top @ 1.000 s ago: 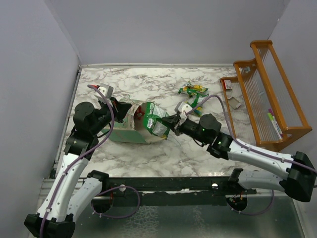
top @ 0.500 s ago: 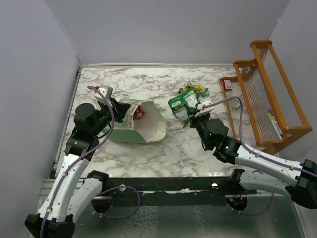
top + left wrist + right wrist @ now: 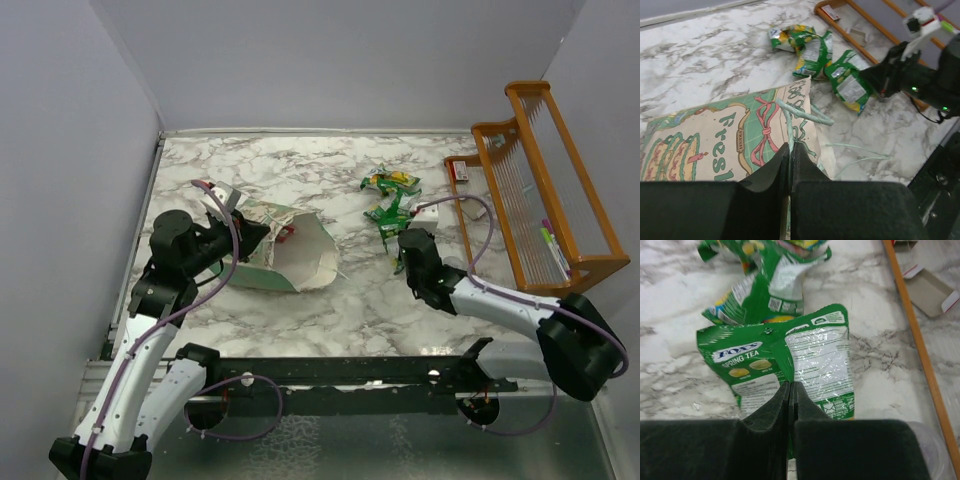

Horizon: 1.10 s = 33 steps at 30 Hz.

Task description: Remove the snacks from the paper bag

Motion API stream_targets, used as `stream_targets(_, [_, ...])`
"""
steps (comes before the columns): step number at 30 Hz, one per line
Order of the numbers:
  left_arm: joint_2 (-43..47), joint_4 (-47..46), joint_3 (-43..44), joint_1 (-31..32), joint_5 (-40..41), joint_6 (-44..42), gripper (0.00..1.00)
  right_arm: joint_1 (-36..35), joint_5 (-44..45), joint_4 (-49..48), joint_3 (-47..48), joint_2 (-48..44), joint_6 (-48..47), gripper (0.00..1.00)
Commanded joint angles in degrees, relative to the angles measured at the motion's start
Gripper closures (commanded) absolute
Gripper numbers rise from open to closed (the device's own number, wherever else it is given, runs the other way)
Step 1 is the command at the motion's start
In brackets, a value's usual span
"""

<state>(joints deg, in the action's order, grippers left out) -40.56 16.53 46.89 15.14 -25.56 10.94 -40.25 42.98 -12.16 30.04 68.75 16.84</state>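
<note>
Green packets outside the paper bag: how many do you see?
3. The far packet lies toward the back wall; the middle packet sits just in front; the near packet is pinched in the right end effector. The paper bag may hide more.

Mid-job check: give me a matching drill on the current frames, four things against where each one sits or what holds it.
Things:
1 paper bag
2 Spring Tea packet
3 orange rack
4 loose green packets

States:
a at the far right of the table
b pinched in the right pincer
c heaped free beyond the held packet
d on its side, cord handle in the left pincer

Pairs: 1-d, 2-b, 3-a, 4-c
</note>
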Motion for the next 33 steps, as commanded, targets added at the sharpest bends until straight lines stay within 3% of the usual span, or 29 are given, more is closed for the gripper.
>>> stream_targets(1, [0.0, 1.1, 0.7, 0.2, -11.5, 1.1, 1.0, 2.5, -1.5, -1.5, 0.3, 5.1, 6.8, 0.99])
stream_targets(5, [0.9, 0.9, 0.2, 0.2, -14.0, 2.4, 1.0, 4.5, -5.0, -1.9, 0.8, 8.9, 8.3, 0.95])
stream_targets(13, [1.8, 1.1, -0.9, 0.1, -13.8, 2.5, 1.0, 4.5, -13.2, -6.9, -1.5, 3.0, 2.0, 0.49])
stream_targets(18, [1.5, 0.4, -0.2, 0.2, -11.7, 2.3, 1.0, 4.5, -34.6, -11.7, -1.5, -3.1, -6.9, 0.25])
stream_targets(23, [2.3, 2.0, 0.1, 0.2, -9.8, 0.7, 1.0, 4.1, -66.9, -25.4, -5.3, -8.4, -12.8, 0.23])
stream_targets(26, [3.8, 3.0, 0.3, 0.2, -7.6, 0.2, 1.0, 1.6, -76.2, -35.0, -8.2, -7.7, -14.3, 0.24])
stream_targets(29, [5.2, 3.8, -0.1, 0.2, -6.4, 0.3, 1.0, -4.8, -77.1, -32.6, -6.2, -5.0, -22.8, 0.24])
stream_targets(33, [6.0, 4.0, -0.3, 0.2, -5.6, 1.0, 1.0, -16.8, -63.6, -26.0, -2.3, -0.8, -39.3, 0.24])
